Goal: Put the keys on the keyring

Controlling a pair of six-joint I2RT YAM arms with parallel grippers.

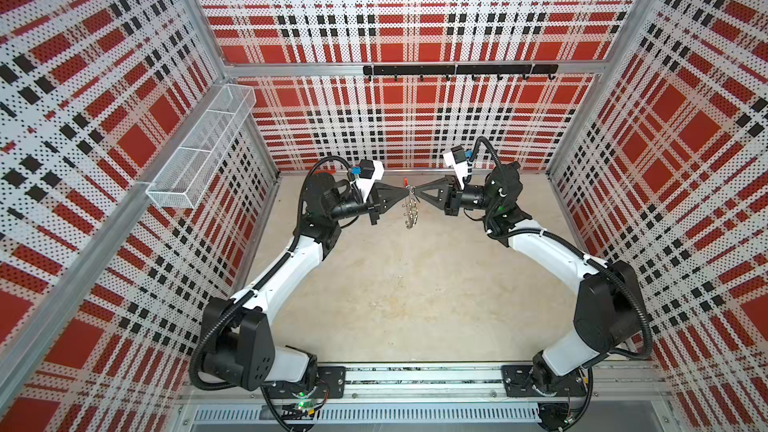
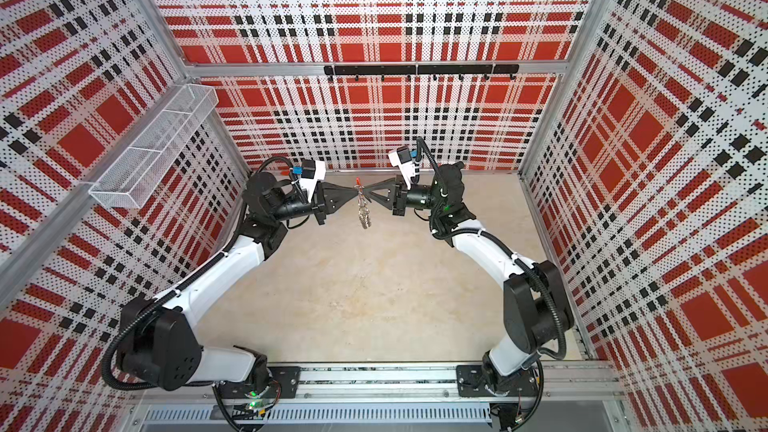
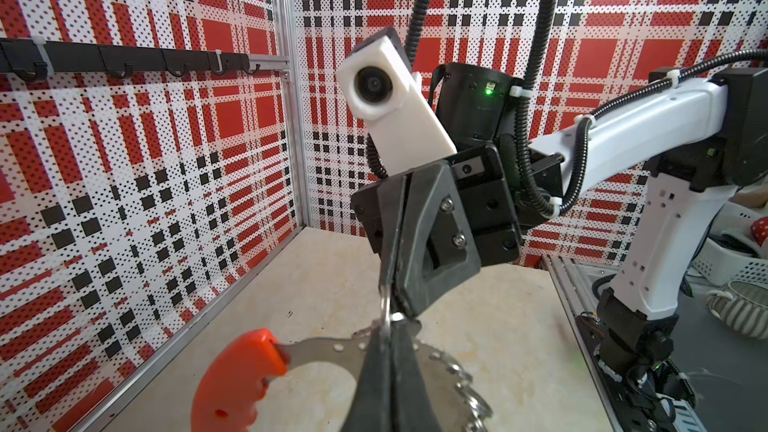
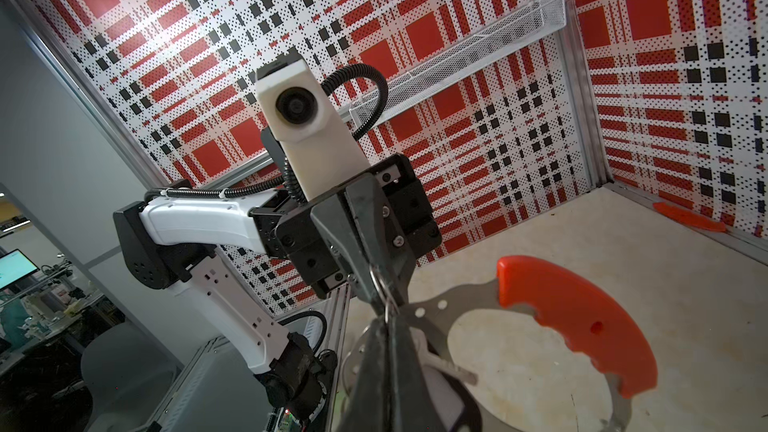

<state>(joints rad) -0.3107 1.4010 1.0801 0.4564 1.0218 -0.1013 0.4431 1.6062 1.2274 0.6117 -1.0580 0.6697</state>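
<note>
- Perforated plaid walls (image 1: 415, 14) in red, white and black enclose a pale beige floor (image 1: 415, 292); a black hook rail (image 1: 459, 69) crosses the upper middle of both top views; a white wire-mesh basket (image 1: 199, 147) hangs at upper left.
- Left gripper (image 1: 403, 197) and right gripper (image 1: 418, 197) meet tip to tip just above centre in both top views, both raised off the floor.
- Keyring (image 1: 409, 213): hangs edge-on below that meeting point, clear of the floor; its red sleeve (image 1: 405, 182) stands above the tips; its small silver loops (image 1: 409, 222) dangle beneath.
- Left wrist view, lower centre: left fingers (image 3: 372, 384) pressed together on the keyring's grey perforated band; red sleeve at lower left; loops at lower right.
- Same view, centre: right fingers (image 3: 419, 243) closed with no gap; their tips touch a small silver ring (image 3: 386, 305) lying between the two sets of tips; whether they pinch it cannot be told.
- Right wrist view: the same ring sits at centre, at the left gripper's tips; sleeve at lower right.
- Black key fob: cannot be made out in any view.
- Orange piece (image 4: 690, 218): on the floor against the wall, right edge of the right wrist view.
- Writing: a monitor (image 4: 14, 265) at the left edge of that view; its text is too blurred to read.
</note>
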